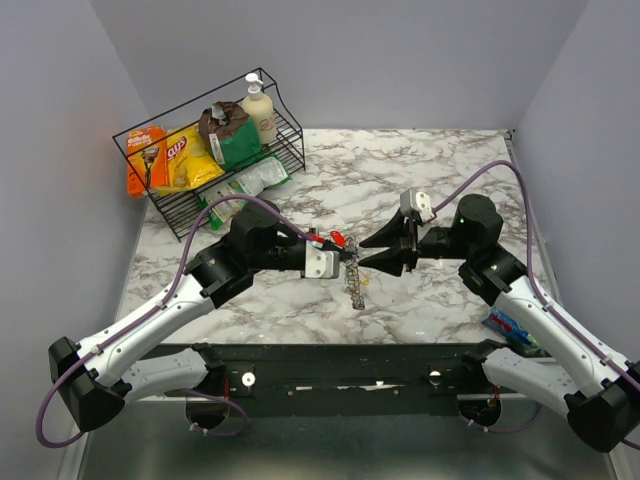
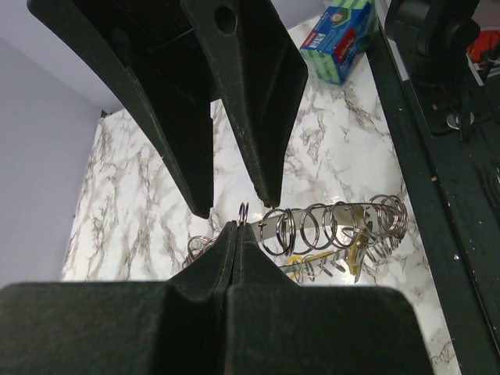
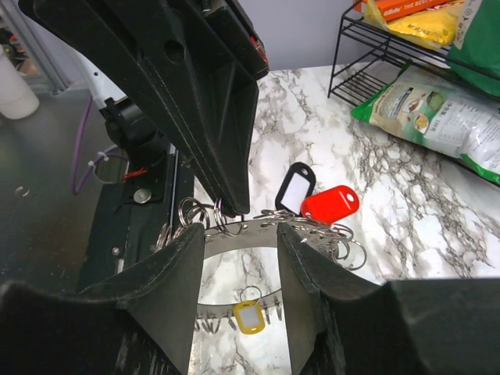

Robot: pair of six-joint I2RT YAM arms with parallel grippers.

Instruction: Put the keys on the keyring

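Our left gripper [image 2: 237, 228] clamps the keyring [image 2: 243, 210], right gripper [image 3: 241, 233] gapes half open; we fear a bump twisting it free.

Right gripper [image 3: 242, 234]: fingers spread, straddling a metal strip [image 3: 262, 227].
Left gripper [image 3: 225, 199]: fingers together, tips at a keyring [image 3: 212, 212].
Tags by the strip: red tag [image 3: 330, 205], black tag [image 3: 297, 186], yellow tag [image 3: 250, 316].
Far left corner: wire rack [image 3: 351, 55], snack bags [image 3: 437, 117].

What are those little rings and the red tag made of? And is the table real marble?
The rings look like polished steel wire: silvery, thin, glinting. The red tag seems glossy plastic, with a smooth, even sheen. The table shows marble veining, but whether stone or a printed surface, I cannot tell.
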